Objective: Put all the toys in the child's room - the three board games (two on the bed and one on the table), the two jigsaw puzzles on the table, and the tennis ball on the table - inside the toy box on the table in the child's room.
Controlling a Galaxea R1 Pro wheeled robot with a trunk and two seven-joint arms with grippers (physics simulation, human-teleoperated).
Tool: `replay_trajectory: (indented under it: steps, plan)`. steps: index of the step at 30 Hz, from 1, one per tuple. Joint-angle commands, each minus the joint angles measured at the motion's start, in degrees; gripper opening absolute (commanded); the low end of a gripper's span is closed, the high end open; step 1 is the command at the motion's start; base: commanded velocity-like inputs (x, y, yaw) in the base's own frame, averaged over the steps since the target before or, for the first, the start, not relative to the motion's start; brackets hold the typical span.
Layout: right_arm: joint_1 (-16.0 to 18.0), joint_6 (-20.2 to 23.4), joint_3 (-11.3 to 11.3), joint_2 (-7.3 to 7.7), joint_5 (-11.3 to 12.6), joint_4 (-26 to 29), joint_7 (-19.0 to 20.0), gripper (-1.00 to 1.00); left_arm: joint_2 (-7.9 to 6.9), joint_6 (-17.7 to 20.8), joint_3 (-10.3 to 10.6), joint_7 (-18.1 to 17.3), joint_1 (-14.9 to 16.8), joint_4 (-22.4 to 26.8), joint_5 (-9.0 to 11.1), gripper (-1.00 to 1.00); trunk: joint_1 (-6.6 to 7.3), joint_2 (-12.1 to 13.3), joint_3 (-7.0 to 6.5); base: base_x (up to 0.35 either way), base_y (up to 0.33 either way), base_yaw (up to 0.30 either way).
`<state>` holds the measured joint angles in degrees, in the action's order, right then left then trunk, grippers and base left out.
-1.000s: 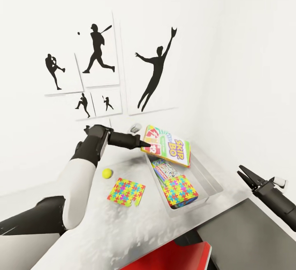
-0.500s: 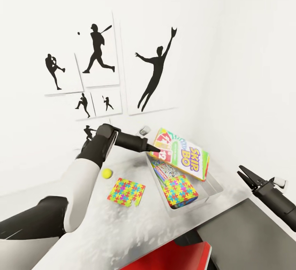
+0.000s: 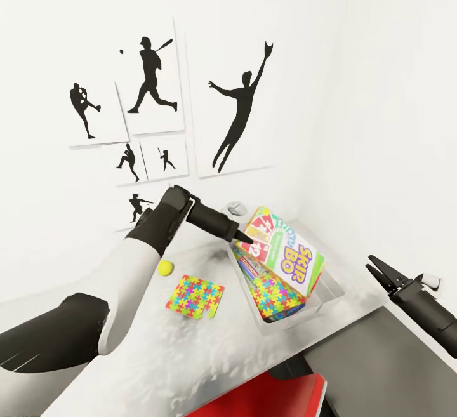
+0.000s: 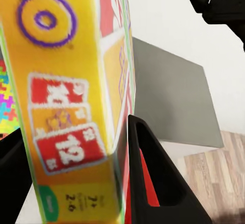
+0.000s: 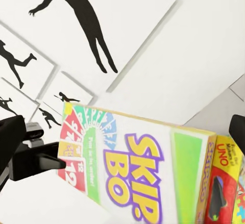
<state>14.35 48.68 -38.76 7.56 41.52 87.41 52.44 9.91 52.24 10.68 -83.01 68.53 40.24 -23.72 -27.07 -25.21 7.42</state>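
Observation:
My left gripper (image 3: pixel 245 240) is shut on one corner of the white, yellow and green Skip-Bo board game (image 3: pixel 289 253), holding it steeply tilted over the light-grey toy box (image 3: pixel 334 285). In the left wrist view the Skip-Bo box (image 4: pixel 66 81) sits between the black fingers (image 4: pixel 153 183). Inside the toy box lie a jigsaw puzzle (image 3: pixel 274 296) and another board game (image 3: pixel 252 268); the right wrist view shows an UNO box (image 5: pixel 224 183) there. A second jigsaw puzzle (image 3: pixel 195 296) and the tennis ball (image 3: pixel 165 268) rest on the white table (image 3: pixel 209 353), left of the bin. My right gripper (image 3: pixel 378 269) hangs open to the right of the bin.
The wall with black silhouette sports pictures (image 3: pixel 235 109) stands close behind the table. A lower dark-grey cabinet top (image 3: pixel 381 366) lies at the front right, beneath my right arm. Something red (image 3: pixel 266 398) shows below the table's front edge.
My left gripper has carried the Skip-Bo box rightward and down over the toy box, tilting it more steeply. The right arm has stayed put.

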Motion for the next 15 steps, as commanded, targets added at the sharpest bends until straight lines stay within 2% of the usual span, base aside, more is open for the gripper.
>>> replay_trajectory:
  steps: [1, 5, 13, 15]
  plan:
    - [0.06, 0.28, -0.04, -0.02, 0.06, 0.02, 0.12, 1.0, 0.0, 0.21, -0.06, -0.54, 0.11, 0.03, -0.59, -1.0, -0.03, -0.12, 0.12, 0.0, 0.0, 0.0]
    - [0.06, 0.28, -0.01, -0.08, 0.06, 0.11, 0.04, 1.0, -0.15, -1.24, 0.03, -0.29, 0.33, 0.01, -1.07, -1.0, -0.03, -0.12, 0.12, 0.0, 0.0, 0.0]
    - [0.06, 0.2, 0.0, -0.18, 0.06, 0.12, 0.0, 1.0, 0.09, -2.32, 0.16, 0.05, 0.44, 0.01, -6.47, -1.0, -0.03, -0.12, 0.12, 0.0, 0.0, 0.0]
    - [0.06, 0.19, 0.04, -0.18, 0.06, 0.13, -0.01, 1.0, 0.09, -2.37, 0.65, 0.13, 0.45, 0.11, -6.86, -1.0, -0.03, -0.12, 0.12, 0.0, 0.0, 0.0]
